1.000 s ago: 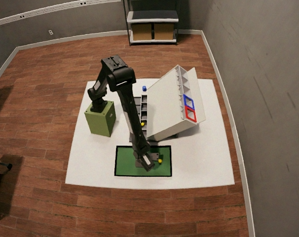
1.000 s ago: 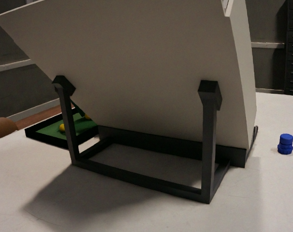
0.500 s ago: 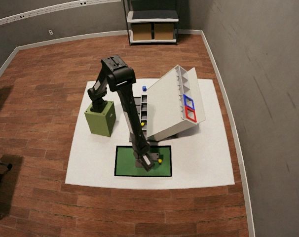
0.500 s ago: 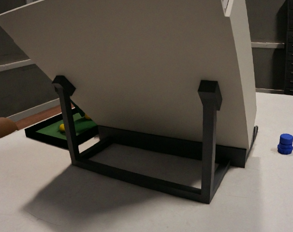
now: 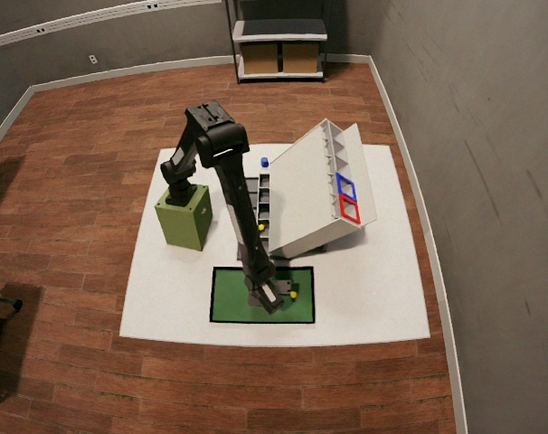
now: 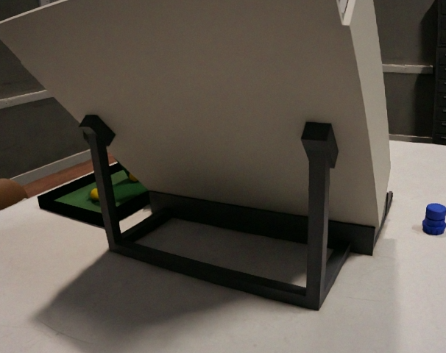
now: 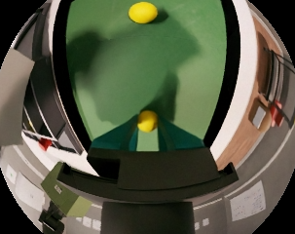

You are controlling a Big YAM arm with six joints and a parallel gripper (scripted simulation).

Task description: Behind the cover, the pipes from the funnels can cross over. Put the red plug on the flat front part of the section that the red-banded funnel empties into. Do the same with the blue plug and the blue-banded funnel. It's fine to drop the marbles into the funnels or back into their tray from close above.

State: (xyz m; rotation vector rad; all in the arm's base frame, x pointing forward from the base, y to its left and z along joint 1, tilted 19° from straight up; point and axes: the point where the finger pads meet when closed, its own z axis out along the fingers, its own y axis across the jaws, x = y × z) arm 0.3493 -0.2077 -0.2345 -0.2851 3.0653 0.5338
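Note:
My gripper [image 7: 147, 122] is low over the green tray [image 5: 227, 291] [image 7: 100, 63], shut on a yellow marble [image 7: 147, 121]. Another yellow marble [image 5: 293, 295] [image 7: 143, 13] [image 6: 95, 194] lies loose in the tray. A third yellow marble [image 5: 261, 227] sits in a section of the front row, second from the tray side. The blue plug [image 5: 264, 162] [image 6: 434, 219] stands on the table beyond the row's far end. The red plug [image 7: 45, 143] shows small near the row; the arm hides it in the top view. The red-banded funnel [image 5: 357, 212] is at the near end, beside the blue-banded funnel [image 5: 353, 188].
The sloping pale cover [image 5: 297, 186] hides the pipes and rises from the front row to the funnels. A dark stand [image 6: 216, 268] carries it. The arm's green base block [image 5: 178, 229] stands on the left. My forearm passes over the near end of the row.

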